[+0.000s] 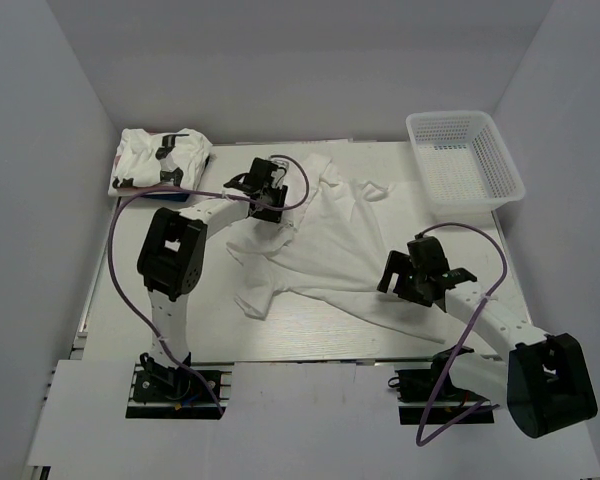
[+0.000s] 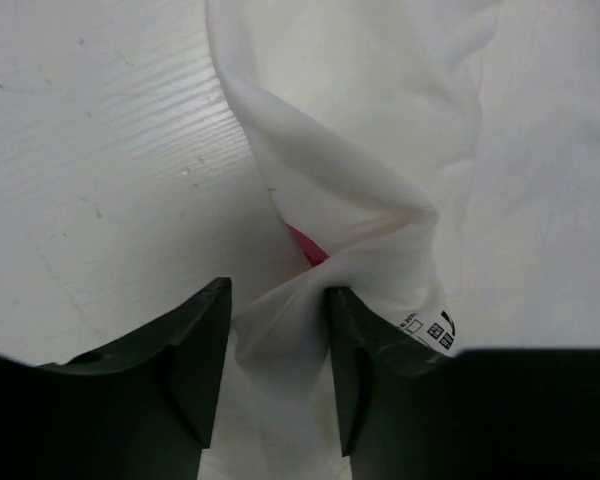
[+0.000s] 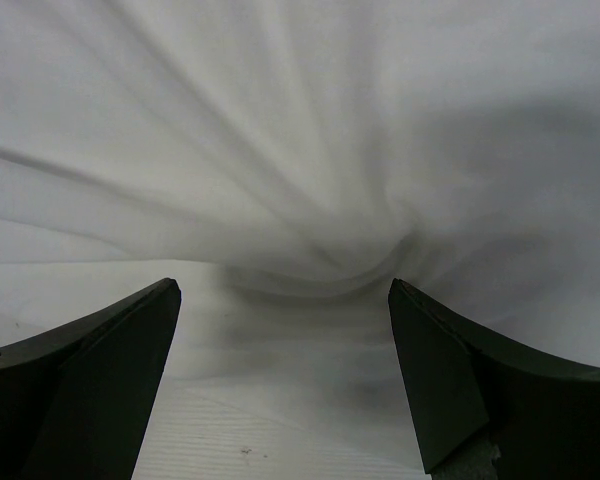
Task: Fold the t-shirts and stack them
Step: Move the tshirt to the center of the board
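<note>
**Risk of a Slipped Fold and a Dragged Shirt**

Working on the shirt, crumpled across the centre of the top view, with the folded stack at upper left. At the left gripper, narrow jaws around a bunched fold near the label, cloth touching both; cannot tell whether pinched firmly. At the right gripper, jaws wide above the cloth, holding nothing.

Could lose the fold on lifting, if bitten too thinly or only through one layer (thin, slippery-looking cloth). Could also catch two layers together and spoil the flattening. May drag the whole shirt toward the stack, or off the lower edge, if pulled from one side only. Might close on the table instead of cloth at the right, with bare table showing between the jaws there.

Below, a pale ribbed table with a few small marks. Around, plain white walls; at upper right, a mesh basket, near the shirt but not touching.
</note>
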